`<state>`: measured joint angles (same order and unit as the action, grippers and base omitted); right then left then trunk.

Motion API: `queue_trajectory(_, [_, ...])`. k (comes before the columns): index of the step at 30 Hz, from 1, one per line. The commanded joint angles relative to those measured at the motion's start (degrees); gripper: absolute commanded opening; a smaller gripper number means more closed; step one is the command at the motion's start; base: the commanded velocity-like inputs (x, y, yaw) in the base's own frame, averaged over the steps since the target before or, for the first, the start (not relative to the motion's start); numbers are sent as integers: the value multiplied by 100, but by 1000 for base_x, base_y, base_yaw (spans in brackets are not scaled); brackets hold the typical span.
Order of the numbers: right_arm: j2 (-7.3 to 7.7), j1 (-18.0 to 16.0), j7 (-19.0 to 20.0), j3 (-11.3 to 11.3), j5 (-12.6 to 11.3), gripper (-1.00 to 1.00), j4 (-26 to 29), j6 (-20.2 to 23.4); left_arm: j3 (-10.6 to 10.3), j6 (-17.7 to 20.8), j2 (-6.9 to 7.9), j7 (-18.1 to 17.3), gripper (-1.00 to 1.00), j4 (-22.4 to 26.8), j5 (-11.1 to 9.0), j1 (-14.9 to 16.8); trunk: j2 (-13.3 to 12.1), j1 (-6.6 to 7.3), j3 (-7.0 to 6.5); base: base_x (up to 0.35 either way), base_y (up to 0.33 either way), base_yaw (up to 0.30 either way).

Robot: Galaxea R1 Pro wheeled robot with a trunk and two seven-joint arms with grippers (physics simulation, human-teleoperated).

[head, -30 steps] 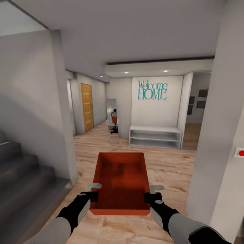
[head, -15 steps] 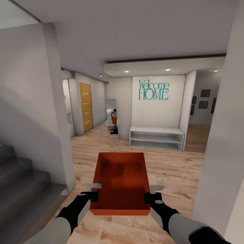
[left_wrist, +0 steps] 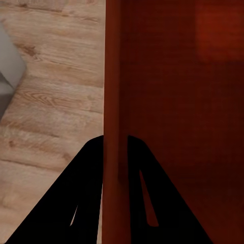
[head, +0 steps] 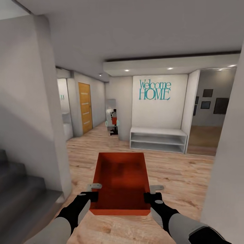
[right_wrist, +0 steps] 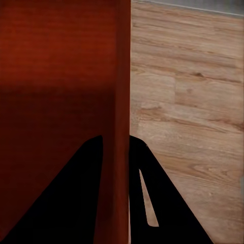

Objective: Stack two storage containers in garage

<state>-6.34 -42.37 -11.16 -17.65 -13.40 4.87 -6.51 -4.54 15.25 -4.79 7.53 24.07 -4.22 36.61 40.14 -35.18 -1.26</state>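
So the box is up off the plank floor, carried between both arms in a hallway. Open top, nothing inside, smooth orange-red walls, plain rectangle. Long axis points straight ahead toward the white shelf. Left tool is clamped on the left wall, right tool pinches the right wall, one finger each side.

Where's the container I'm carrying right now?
The storage container hangs low and centred in the head view, over the wood plank floor, with the left gripper clamped on its left wall and the right gripper on its right wall.
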Motion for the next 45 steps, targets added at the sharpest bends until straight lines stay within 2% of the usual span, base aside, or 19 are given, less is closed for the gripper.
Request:
queue_trajectory(1, [1,1,9,16,-66,-100,-3,-18,386,33,154,73,-100,24,-35,4,2,-5,1,323,0,0])
queue_trajectory(45, [1,1,9,16,-66,-100,-4,-25,383,34,154,73,-100,18,-35,4,2,-5,1,323,0,0])
